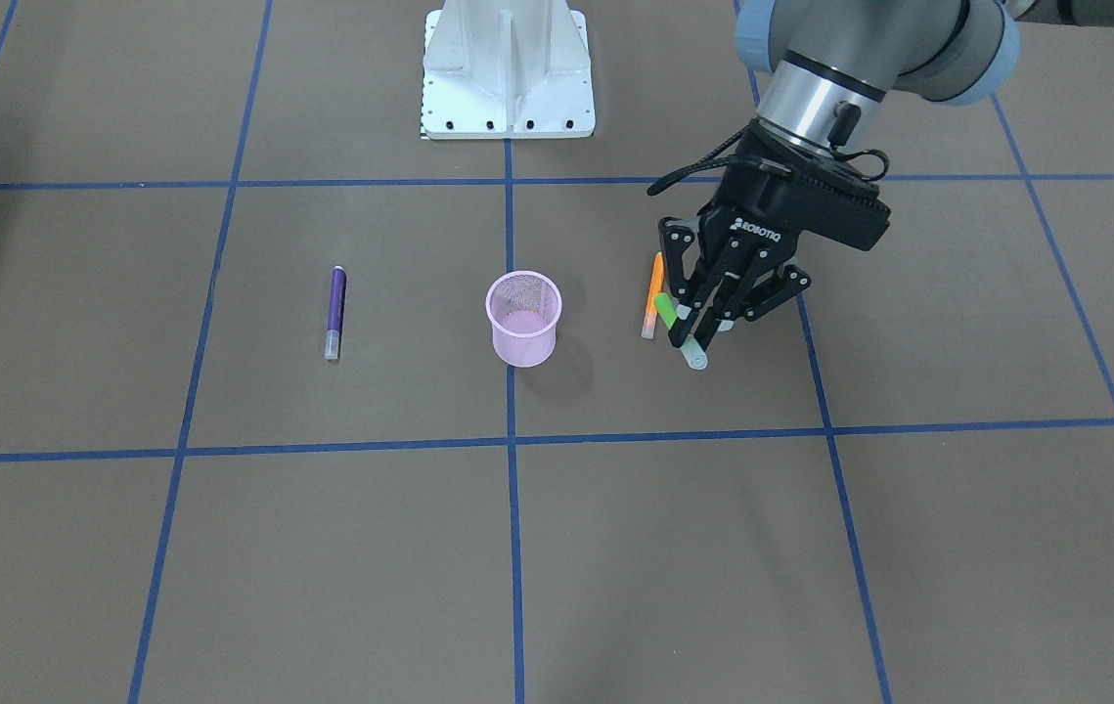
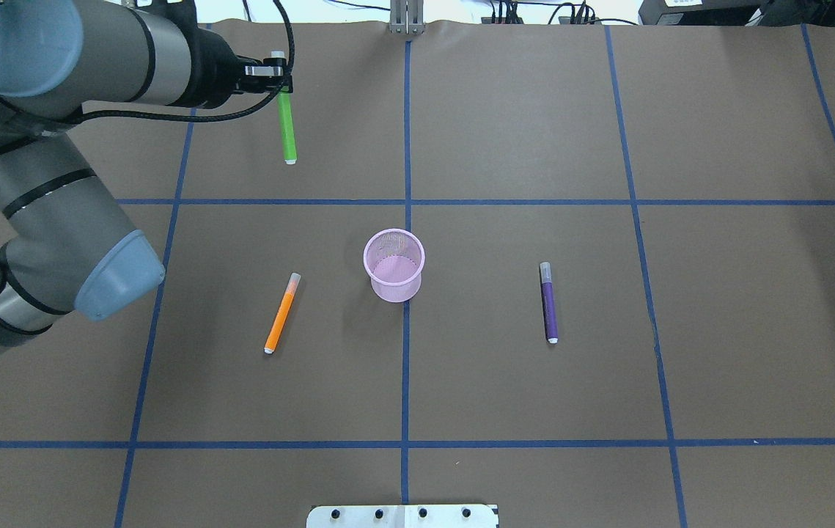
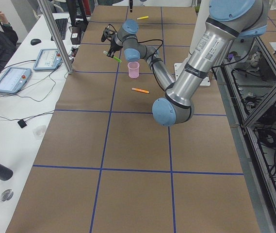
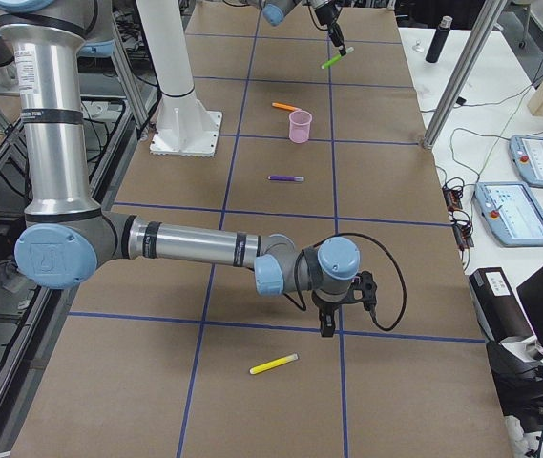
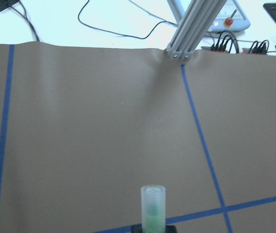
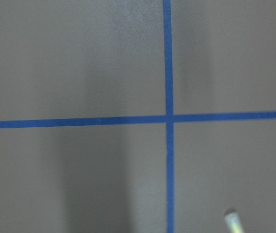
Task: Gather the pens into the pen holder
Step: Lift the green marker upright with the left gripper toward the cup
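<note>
My left gripper (image 1: 706,321) is shut on a green pen (image 1: 671,315) and holds it above the table, far left of the pink mesh pen holder (image 2: 394,264). In the overhead view the green pen (image 2: 287,125) hangs from the gripper (image 2: 276,73). Its pale cap (image 5: 153,204) shows in the left wrist view. An orange pen (image 2: 281,314) lies left of the holder and a purple pen (image 2: 548,302) lies right of it. My right gripper (image 4: 326,324) hovers far off near a yellowish pen (image 4: 274,364). It is open.
The white robot base (image 1: 508,68) stands behind the holder. An aluminium post (image 2: 406,18) rises at the table's far edge. Tablets and cables lie on the side bench (image 3: 11,77). A pale pen tip (image 6: 232,221) shows in the right wrist view.
</note>
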Controlling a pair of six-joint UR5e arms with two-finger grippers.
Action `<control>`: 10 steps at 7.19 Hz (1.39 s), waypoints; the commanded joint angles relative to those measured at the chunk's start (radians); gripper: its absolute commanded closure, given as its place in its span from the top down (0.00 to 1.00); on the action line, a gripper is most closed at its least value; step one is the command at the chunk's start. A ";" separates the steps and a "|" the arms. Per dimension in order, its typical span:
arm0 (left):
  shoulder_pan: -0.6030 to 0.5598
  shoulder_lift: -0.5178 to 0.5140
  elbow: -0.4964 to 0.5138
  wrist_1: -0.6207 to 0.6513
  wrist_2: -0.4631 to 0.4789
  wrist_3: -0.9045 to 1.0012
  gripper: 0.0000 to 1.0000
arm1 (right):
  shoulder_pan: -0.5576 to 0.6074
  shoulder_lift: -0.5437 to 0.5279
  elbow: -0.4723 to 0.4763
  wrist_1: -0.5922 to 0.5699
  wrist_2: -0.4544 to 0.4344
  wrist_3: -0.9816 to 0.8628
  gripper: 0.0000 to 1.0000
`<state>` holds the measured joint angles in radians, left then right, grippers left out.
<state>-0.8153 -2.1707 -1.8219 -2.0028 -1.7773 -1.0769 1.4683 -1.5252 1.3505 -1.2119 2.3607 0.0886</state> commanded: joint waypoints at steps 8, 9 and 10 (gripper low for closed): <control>0.058 -0.047 0.136 -0.257 0.076 -0.040 0.00 | -0.057 -0.073 -0.163 0.118 -0.041 -0.270 0.98; 0.059 -0.046 0.136 -0.257 0.076 -0.041 0.00 | -0.072 -0.066 -0.165 0.117 -0.066 -0.265 0.94; 0.061 -0.044 0.136 -0.257 0.076 -0.041 0.00 | -0.074 -0.066 -0.166 0.117 -0.066 -0.265 0.85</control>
<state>-0.7566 -2.2167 -1.6860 -2.2595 -1.7013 -1.1178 1.4043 -1.5943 1.1866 -1.0944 2.3076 -0.1783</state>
